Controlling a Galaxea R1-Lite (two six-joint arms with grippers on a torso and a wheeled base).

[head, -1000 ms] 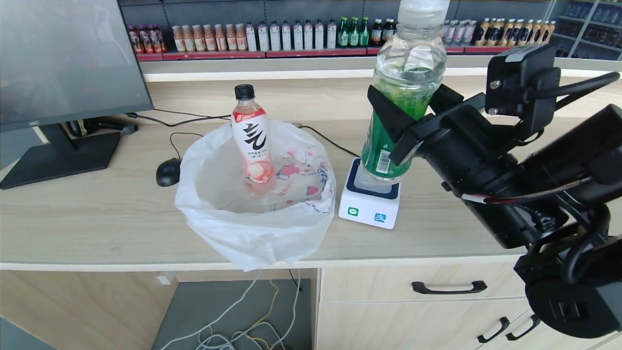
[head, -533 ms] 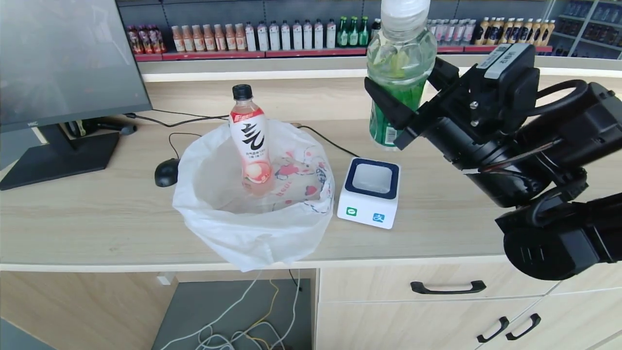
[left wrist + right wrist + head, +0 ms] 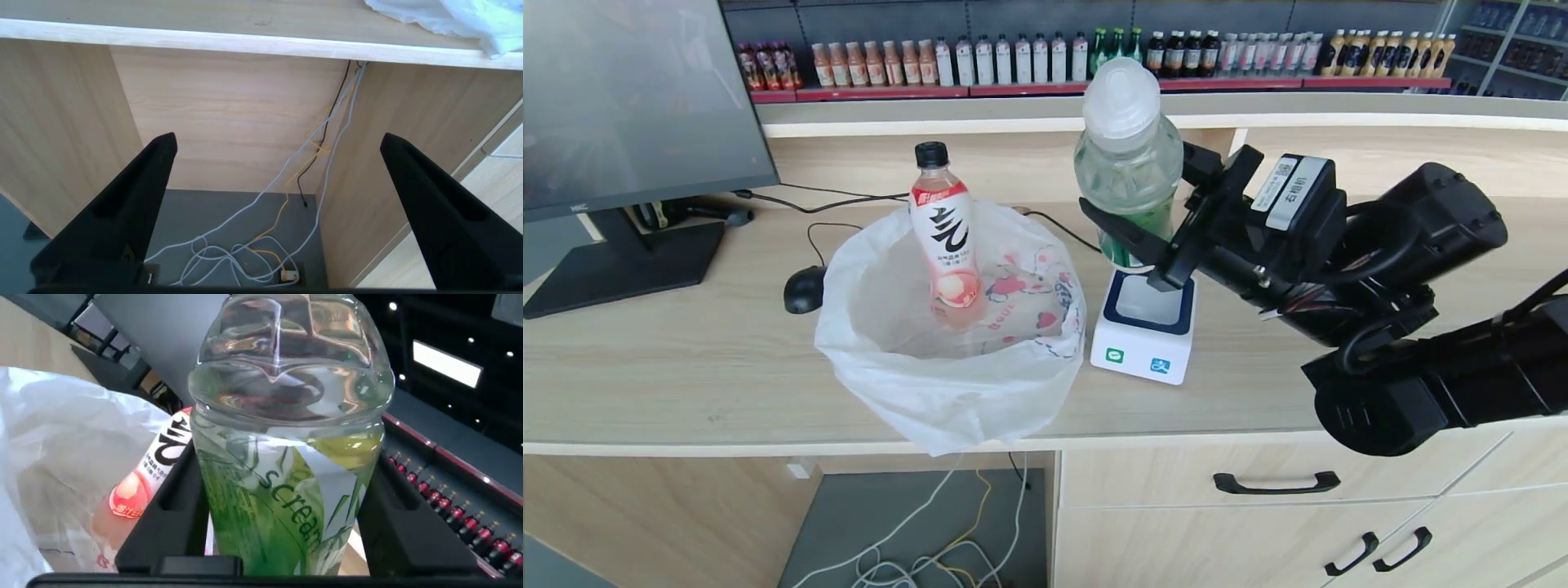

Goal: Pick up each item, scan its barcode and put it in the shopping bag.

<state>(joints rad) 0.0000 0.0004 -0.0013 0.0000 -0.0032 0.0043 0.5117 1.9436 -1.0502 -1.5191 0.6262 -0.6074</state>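
Observation:
My right gripper (image 3: 1168, 214) is shut on a clear bottle (image 3: 1127, 163) with a green label and a white cap. The bottle is tilted and hangs over the back edge of the white scanner (image 3: 1143, 339), just right of the white shopping bag (image 3: 947, 359). A pink-labelled bottle (image 3: 943, 237) stands upright inside the bag. In the right wrist view the green bottle (image 3: 286, 457) sits between the black fingers, with the pink bottle (image 3: 155, 465) and the bag (image 3: 49, 441) behind it. My left gripper (image 3: 278, 212) is open in front of the counter, holding nothing.
A monitor (image 3: 629, 98) and a black mouse (image 3: 805, 290) sit on the counter left of the bag. A shelf of drinks (image 3: 1045, 57) runs along the back. Drawers (image 3: 1274, 482) are below the counter at right, and loose cables (image 3: 270, 237) lie underneath.
The right gripper lifted the green bottle away from the scanner's top, then carried it left toward the bag, lower and more tilted. The bag and the pink bottle stayed put.

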